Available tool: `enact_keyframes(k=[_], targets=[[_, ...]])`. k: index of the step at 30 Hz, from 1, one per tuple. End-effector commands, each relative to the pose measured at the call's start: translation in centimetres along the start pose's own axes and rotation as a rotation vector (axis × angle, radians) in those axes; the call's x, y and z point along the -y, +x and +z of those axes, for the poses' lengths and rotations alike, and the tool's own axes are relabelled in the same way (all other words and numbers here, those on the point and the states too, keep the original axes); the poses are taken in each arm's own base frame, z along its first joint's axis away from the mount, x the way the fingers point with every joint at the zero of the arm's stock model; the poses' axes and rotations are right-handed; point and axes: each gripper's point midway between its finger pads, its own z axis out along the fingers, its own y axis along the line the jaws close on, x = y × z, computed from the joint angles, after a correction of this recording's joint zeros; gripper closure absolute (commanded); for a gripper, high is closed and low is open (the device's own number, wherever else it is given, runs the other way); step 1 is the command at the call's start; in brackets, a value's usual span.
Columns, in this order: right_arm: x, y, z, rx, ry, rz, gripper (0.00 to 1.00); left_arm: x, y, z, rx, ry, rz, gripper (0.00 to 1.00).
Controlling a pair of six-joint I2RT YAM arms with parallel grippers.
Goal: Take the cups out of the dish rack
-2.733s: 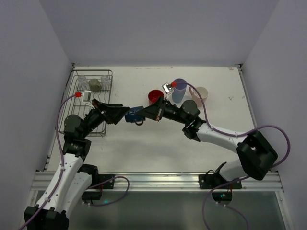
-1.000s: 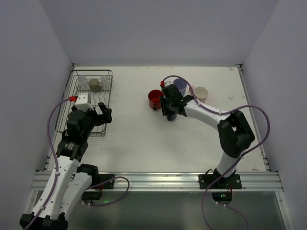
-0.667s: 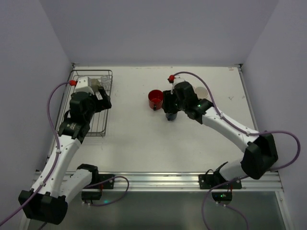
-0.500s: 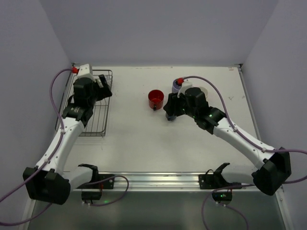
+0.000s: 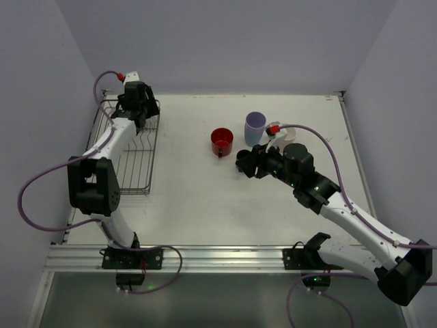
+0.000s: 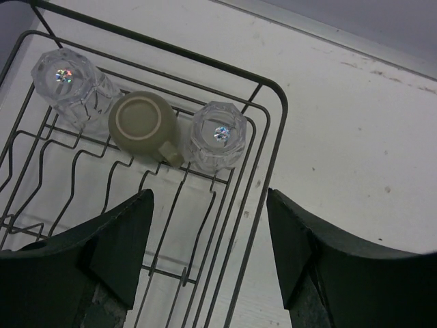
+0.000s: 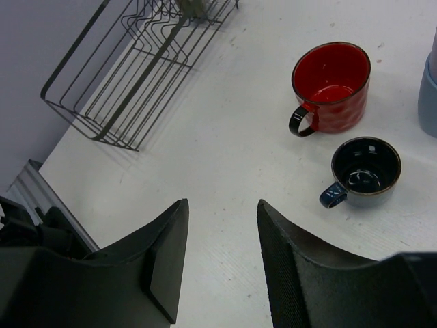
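Note:
The dark wire dish rack [image 5: 126,154] stands at the back left. In the left wrist view its far end [image 6: 272,130] holds an upturned beige-olive mug [image 6: 143,126] between two upturned clear glasses [image 6: 68,78] [image 6: 218,134]. My left gripper [image 6: 209,205] hangs open and empty above them, also seen from the top [image 5: 140,113]. The dark blue cup [image 7: 366,171] stands upright on the table next to the red mug [image 7: 331,85] [image 5: 221,141]. My right gripper [image 7: 222,212] is open and empty, near the dark blue cup [image 5: 244,164]. The lavender tumbler [image 5: 255,127] stands behind.
A pale mug [image 5: 289,130] shows partly behind the right wrist, right of the tumbler. The rack's near half holds only bare wires and tines [image 7: 147,58]. Grey walls close the table at the back and both sides.
My right gripper has let go of the dark blue cup beside the red mug and drawn back to the right. My left arm has swung to the rack's far end.

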Motion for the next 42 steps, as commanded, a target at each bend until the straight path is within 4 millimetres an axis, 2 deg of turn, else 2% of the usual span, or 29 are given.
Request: enact_keyframes(k=[1, 3, 4, 10, 21, 27, 33, 34, 37, 39, 41, 42], targets=[[-0.9, -1.4, 0.2, 0.066, -0.039, 0.009, 0.53, -0.1, -3.9, 2.0, 0.096, -0.025, 0.033, 0.29], [-0.7, -1.2, 0.4, 0.061, -0.033, 0.009, 0.53, -0.3, -3.8, 3.0, 0.084, -0.036, 0.039, 0.29], [-0.7, -1.1, 0.6, 0.054, -0.032, 0.009, 0.53, -0.1, -3.6, 4.0, 0.074, -0.034, 0.051, 0.29], [-0.7, -0.8, 1.0, 0.042, -0.037, 0.008, 0.53, 1.2, -2.0, 6.9, 0.023, 0.015, 0.09, 0.29], [-0.6, -0.4, 1.2, 0.029, -0.036, 0.011, 0.53, 0.9, 0.9, 9.3, -0.042, -0.003, 0.101, 0.31], [-0.6, -0.3, 1.4, 0.022, -0.036, 0.01, 0.53, 0.6, 2.0, 10.4, -0.059, -0.019, 0.118, 0.36], [-0.6, -0.1, 1.5, 0.016, -0.04, 0.011, 0.53, 0.6, 2.4, 11.2, -0.066, -0.023, 0.128, 0.51], [-0.6, -0.1, 1.5, 0.016, -0.04, 0.012, 0.53, 0.7, 2.3, 11.2, -0.065, -0.021, 0.124, 0.61], [-0.6, -0.1, 1.5, 0.015, -0.038, 0.009, 0.53, 0.9, 1.5, 10.6, -0.045, -0.009, 0.107, 0.78], [-0.5, -0.1, 1.6, 0.012, -0.038, 0.01, 0.53, 1.2, 0.4, 9.9, -0.022, 0.005, 0.096, 0.81], [-0.9, -0.5, 1.8, 0.028, -0.056, 0.01, 0.53, 1.6, -1.5, 8.4, 0.022, 0.026, 0.077, 0.84], [-1.0, -0.6, 1.9, 0.028, -0.061, 0.013, 0.53, 1.8, -3.1, 7.2, 0.057, 0.039, 0.058, 0.85]])
